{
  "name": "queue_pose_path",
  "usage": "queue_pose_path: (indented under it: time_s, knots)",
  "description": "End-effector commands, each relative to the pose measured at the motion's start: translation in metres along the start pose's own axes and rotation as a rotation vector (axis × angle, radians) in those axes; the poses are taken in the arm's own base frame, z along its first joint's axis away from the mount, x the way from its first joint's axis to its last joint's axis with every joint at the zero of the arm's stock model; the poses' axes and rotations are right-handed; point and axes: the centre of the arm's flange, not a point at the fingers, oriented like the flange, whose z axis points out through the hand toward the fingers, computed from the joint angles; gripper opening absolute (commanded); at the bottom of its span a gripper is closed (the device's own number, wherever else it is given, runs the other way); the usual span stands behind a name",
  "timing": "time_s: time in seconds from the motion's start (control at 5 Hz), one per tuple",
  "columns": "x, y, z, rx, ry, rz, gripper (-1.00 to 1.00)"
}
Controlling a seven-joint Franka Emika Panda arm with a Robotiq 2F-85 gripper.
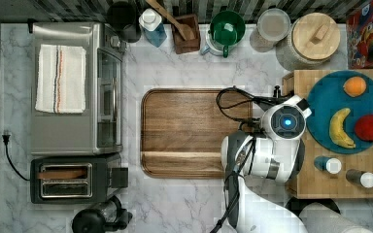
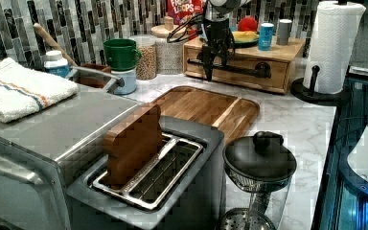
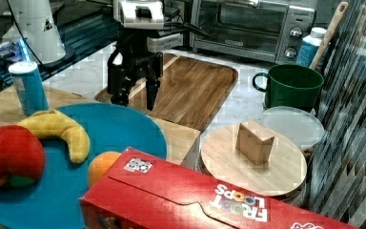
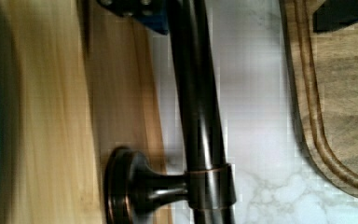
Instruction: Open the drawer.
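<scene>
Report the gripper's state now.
Gripper: open, fingers either side of the drawer's bar handle, nothing held.

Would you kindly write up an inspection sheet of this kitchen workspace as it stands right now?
Surface: white marble counter, wooden tray at centre.
Job's things: drawer looks closed; black bar handle across its front.
Clutter: toaster oven with towel, toaster, green mug, cereal box, blue plate with banana.
Grippers: gripper with jaws open, straddling the handle.
Cables: black cable looped by the wrist; toaster plug cord.
Surroundings: tiled backsplash, paper towel roll.
</scene>
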Motion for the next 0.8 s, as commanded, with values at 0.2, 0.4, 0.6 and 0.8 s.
queue_pose_path:
  time_s: [0.2, 0.4, 0.6, 0.8]
  knots:
    - [0.014, -0.107, -0.015, 0.100, 0.037, -0.067, 1.00]
    - [0.006, -0.139, -0.015, 0.097, 0.041, -0.076, 1.00]
    - [0.008, -0.172, -0.021, 0.112, 0.006, -0.068, 1.00]
    - [0.004, -0.199, -0.024, 0.129, -0.018, -0.062, 1.00]
